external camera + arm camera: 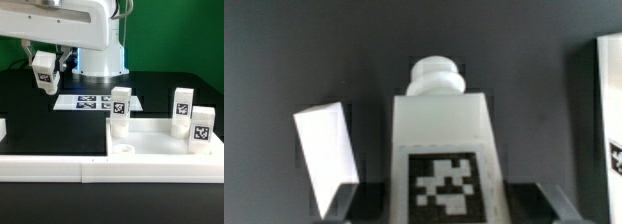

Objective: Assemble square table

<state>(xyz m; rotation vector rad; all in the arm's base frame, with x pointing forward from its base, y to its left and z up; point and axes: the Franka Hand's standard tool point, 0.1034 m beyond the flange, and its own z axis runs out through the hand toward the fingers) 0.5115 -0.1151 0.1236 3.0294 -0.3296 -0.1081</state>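
Note:
My gripper (pixel 44 62) is shut on a small white table leg (pixel 43 73) with a black-white tag and holds it in the air at the exterior view's back left, above the black table. In the wrist view the leg (pixel 441 130) stands between my dark fingers (pixel 352 200), its round peg pointing away from the gripper (pixel 446 206). The white square tabletop (pixel 160 148) lies at the front right. Three tagged legs stand on it: one at its left (pixel 120 108), one at the back right (pixel 183 103), one at the right (pixel 201 128). A round socket (pixel 125 147) shows at its near left corner.
The marker board (pixel 98 101) lies flat in front of the arm's base; its edge shows in the wrist view (pixel 610 110). A long low white border wall (pixel 40 166) runs along the front. A small white piece (pixel 2 128) sits at the left edge. A white slab (pixel 326 150) shows beside the held leg.

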